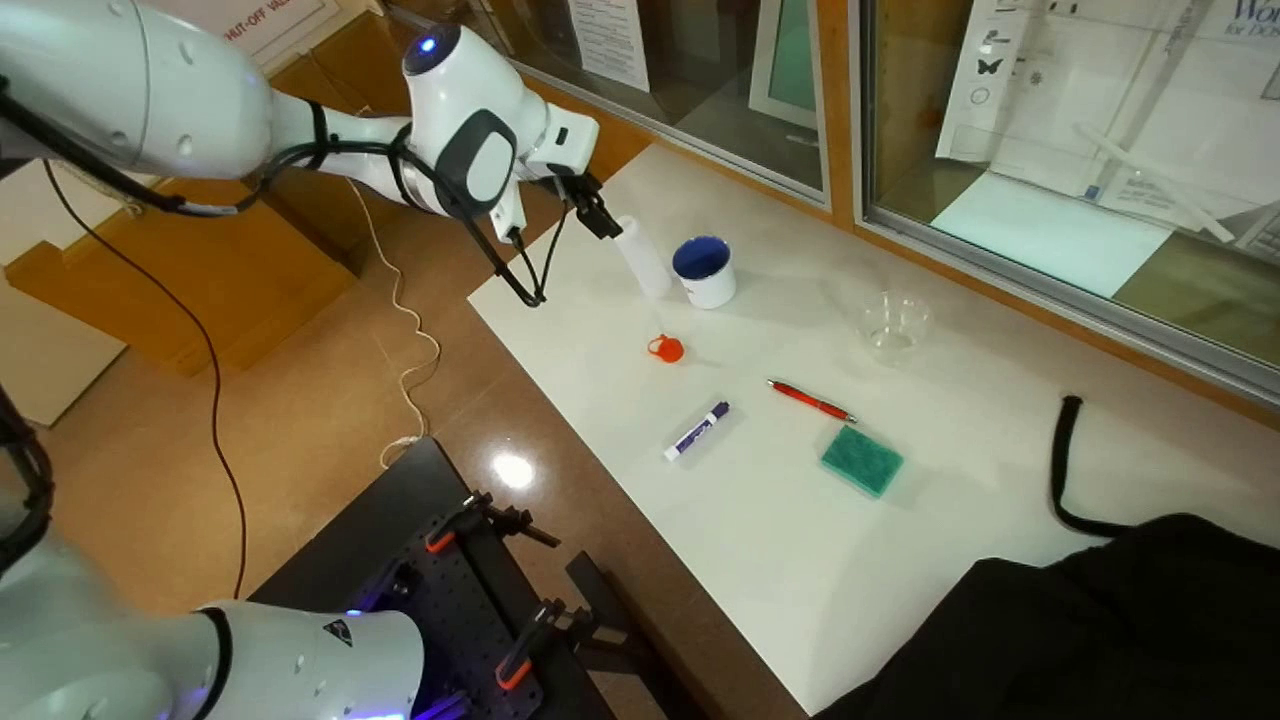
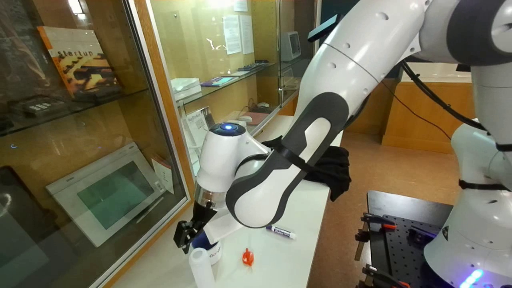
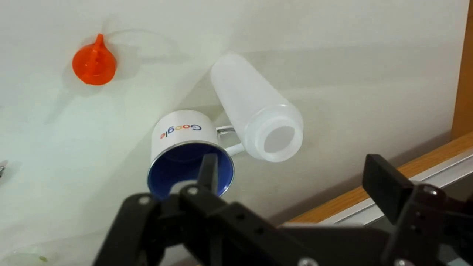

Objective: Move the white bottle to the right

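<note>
The white bottle (image 3: 251,96) is a tall, whitish, slightly translucent plastic bottle with an open mouth. It stands upright on the white table beside the mug's handle, and it also shows in both exterior views (image 1: 645,262) (image 2: 202,269). My gripper (image 3: 293,170) is open with nothing between its fingers. In the wrist view the bottle's mouth lies beyond the fingertips, apart from them. In an exterior view the gripper (image 1: 608,225) appears at the bottle's top. In an exterior view the gripper (image 2: 185,239) is above and left of the bottle, near the mug.
A white mug with blue inside (image 3: 183,127) stands close beside the bottle. An orange cap (image 1: 667,348), marker (image 1: 697,431), red pen (image 1: 812,401), green sponge (image 1: 862,461), clear bowl (image 1: 893,325) and black cloth (image 1: 1130,620) lie on the table. A wood-framed glass case (image 1: 840,130) borders it.
</note>
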Action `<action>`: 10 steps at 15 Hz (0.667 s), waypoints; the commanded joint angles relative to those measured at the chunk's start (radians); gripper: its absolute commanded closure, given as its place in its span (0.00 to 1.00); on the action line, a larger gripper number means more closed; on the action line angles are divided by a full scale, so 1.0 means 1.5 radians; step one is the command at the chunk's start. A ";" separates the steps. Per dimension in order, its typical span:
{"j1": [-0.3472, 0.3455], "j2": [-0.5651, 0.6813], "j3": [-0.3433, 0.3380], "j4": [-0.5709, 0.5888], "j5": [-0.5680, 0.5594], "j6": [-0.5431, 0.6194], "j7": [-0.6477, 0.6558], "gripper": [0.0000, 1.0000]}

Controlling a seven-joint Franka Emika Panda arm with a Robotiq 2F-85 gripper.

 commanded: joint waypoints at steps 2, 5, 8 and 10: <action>0.047 0.054 -0.046 0.058 -0.029 -0.020 0.055 0.00; 0.067 0.080 -0.065 0.081 -0.040 -0.030 0.076 0.00; 0.079 0.099 -0.076 0.100 -0.047 -0.041 0.088 0.00; 0.084 0.110 -0.079 0.111 -0.047 -0.049 0.093 0.00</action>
